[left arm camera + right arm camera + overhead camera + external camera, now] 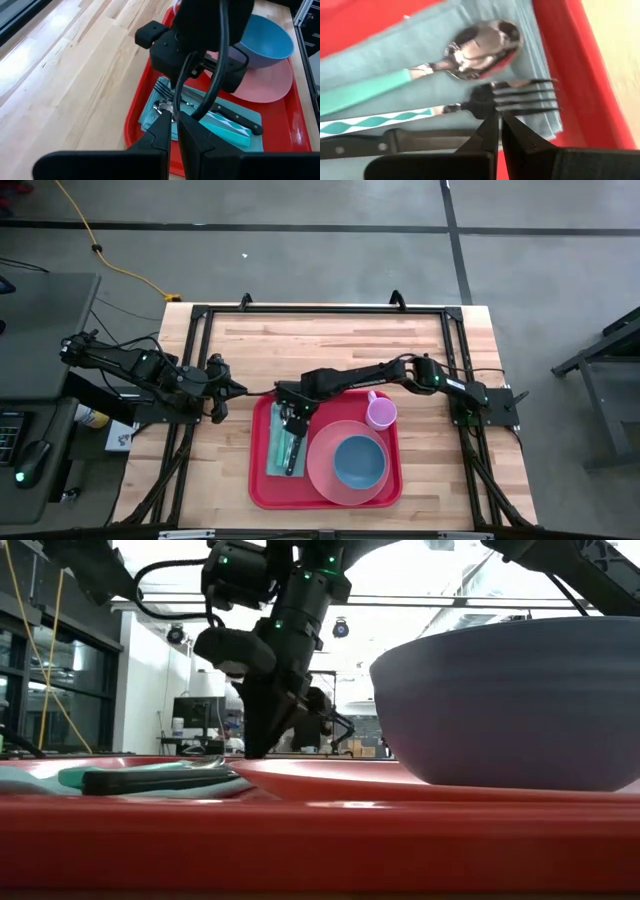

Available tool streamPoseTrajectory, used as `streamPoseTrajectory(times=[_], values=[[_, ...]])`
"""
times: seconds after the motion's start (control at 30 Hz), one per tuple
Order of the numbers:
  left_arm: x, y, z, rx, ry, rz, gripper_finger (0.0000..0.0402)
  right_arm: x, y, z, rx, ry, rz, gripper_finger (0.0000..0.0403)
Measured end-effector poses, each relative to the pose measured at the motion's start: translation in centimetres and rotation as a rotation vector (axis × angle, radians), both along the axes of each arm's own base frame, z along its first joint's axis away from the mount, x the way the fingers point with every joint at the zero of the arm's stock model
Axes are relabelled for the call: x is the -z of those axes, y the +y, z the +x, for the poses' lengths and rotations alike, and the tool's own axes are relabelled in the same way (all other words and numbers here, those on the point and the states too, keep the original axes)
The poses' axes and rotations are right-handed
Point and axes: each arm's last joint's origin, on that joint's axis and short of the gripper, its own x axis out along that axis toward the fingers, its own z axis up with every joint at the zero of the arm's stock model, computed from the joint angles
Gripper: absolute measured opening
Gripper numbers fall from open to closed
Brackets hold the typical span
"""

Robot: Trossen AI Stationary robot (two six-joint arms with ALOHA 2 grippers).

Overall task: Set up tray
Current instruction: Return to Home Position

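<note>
Tray (262,480): red, flat on the wood table (330,340), about mid-width, toward the edge at the bottom of the high view.

- Left side of the tray: folded blue napkin (274,452) with spoon (480,42), fork (515,97) and knife (395,142) lying side by side on it. The spoon has a teal handle, the fork a blue-white patterned one, the knife a dark one.
- Right side of the tray: pink plate (322,465) with a blue bowl (360,462) sitting in it. A pink cup (380,413) stands upright just beside the plate, at the tray's far right corner.

Right gripper (499,117): arm stretched across the table, claw over the napkin end of the tray, just above the fork tines. Claw narrow, only a thin slit between the fingers, holding nothing. Can't tell from the low view whether the tips touch the napkin.

Left gripper (222,390): over bare table just off the tray's left edge, pointed at the tray. Claw also narrow, fingers nearly together, holding nothing.
</note>
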Motion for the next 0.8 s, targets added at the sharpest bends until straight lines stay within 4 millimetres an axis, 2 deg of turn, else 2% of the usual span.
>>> streamPoseTrajectory(times=[0.23, 0.47, 0.6, 0.7, 0.8], values=[[0.0, 0.0, 0.0, 0.0, -0.001, 0.001, 0.006, -0.7, 1.5, 0.5, -0.059, -0.078, 0.024, 0.0], [0.0, 0.0, 0.0, 0.004, -0.002, 0.005, 0.006, -3.2, 1.9, 0.0, -0.058, -0.134, -0.009, 0.0], [0.0, 0.0, 0.0, 0.004, 0.0, 0.008, 0.006, -7.0, 2.5, -0.7, -0.102, -0.241, -0.029, 0.0], [0.0, 0.0, 0.0, 0.002, -0.001, 0.014, 0.006, -10.5, 3.0, -1.8, -0.133, -0.335, -0.08, 0.0], [-0.1, 0.1, 0.0, -0.008, -0.008, 0.026, 0.006, -14.9, 3.6, -3.7, -0.168, -0.434, -0.162, 0.0]])
